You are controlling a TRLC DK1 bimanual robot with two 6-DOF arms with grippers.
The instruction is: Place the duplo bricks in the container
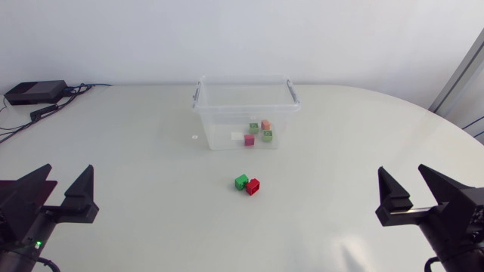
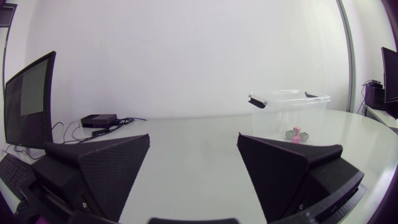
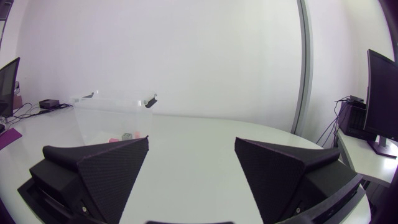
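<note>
two loose bricks midway between left gripper, right gripper

Black box with cables at table far-left corner.

The head view looks steeply down from above the table, with the container just past the middle and well away from the lens. The left wrist view sits low behind the left gripper, facing across the table — the container stands far ahead, to its right. The right wrist view, low behind the right gripper, sees the container far ahead to its left. All three share the container.
</note>
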